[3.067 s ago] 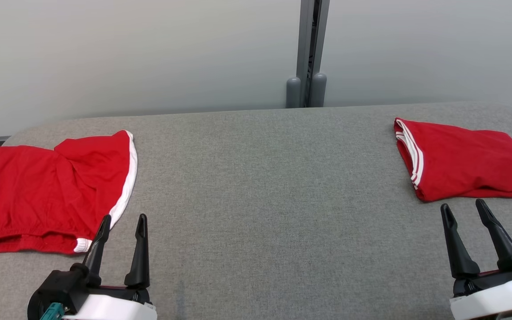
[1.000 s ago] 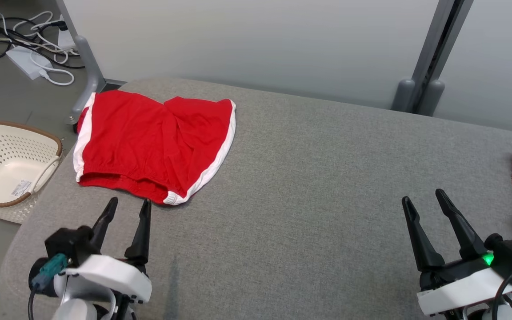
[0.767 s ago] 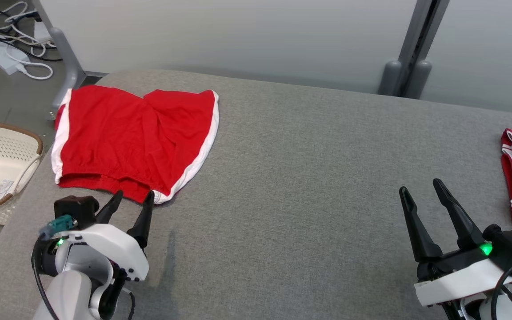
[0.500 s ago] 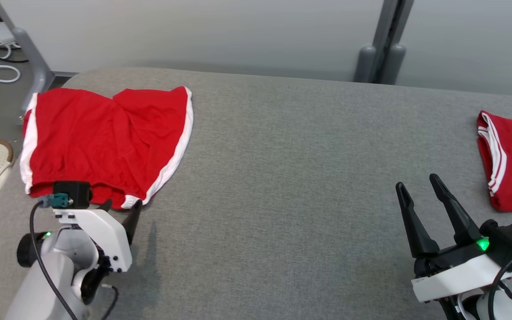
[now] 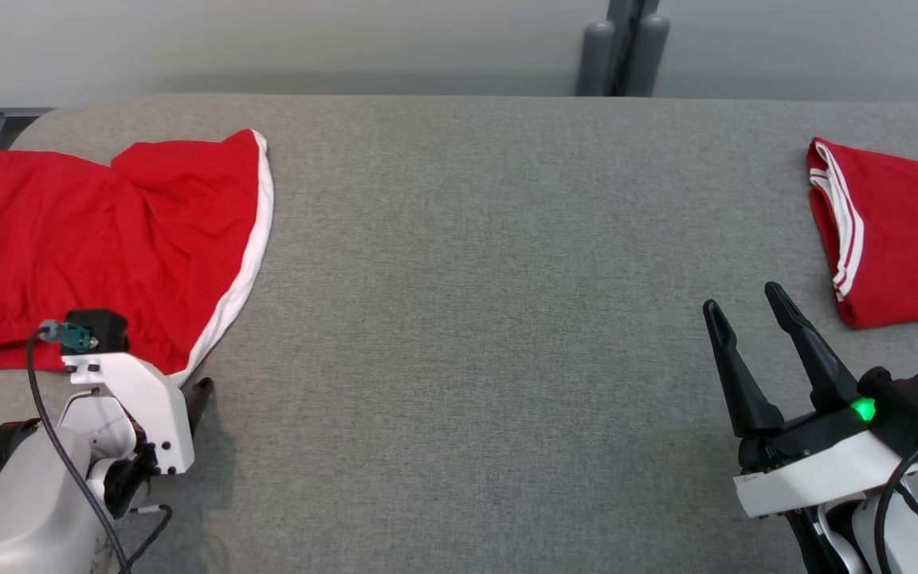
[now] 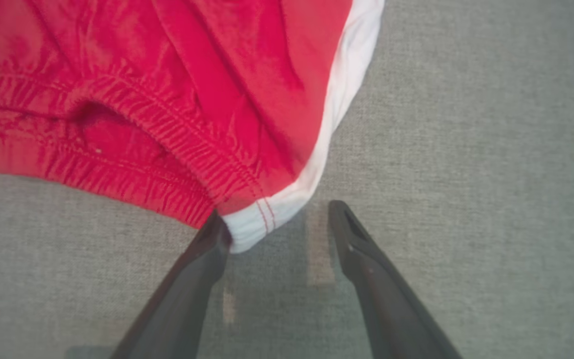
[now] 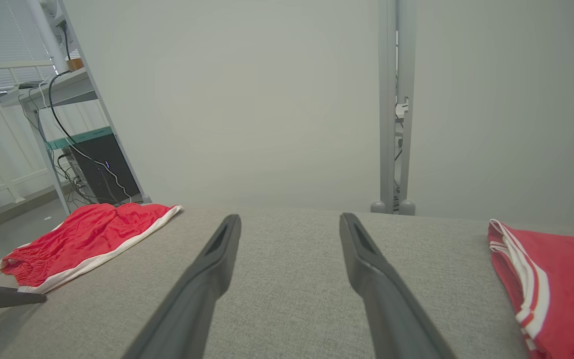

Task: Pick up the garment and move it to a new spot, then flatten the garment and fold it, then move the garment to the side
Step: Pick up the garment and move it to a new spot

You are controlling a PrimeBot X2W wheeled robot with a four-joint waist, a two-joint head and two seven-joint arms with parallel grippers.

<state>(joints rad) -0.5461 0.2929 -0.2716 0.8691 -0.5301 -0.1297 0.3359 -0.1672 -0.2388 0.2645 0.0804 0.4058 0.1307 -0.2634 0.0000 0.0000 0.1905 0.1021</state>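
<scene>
Showed red shorts (image 5: 100, 239) with white side trim spread flat at left end of grey padded table (image 5: 459, 319). Found left gripper (image 6: 277, 219) wide open, empty, low over table at near waistband corner, one fingertip (image 6: 217, 232) right beside white trim. Found right gripper (image 5: 742, 299) wide open, empty, above table, near folded red garment (image 5: 897, 239) at right end.

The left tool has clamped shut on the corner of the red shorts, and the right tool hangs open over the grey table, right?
No: the left tool is open, not clamped. The left wrist view shows its fingers apart at the shorts' corner, gripping nothing. The right tool does hang open over the table.
</scene>
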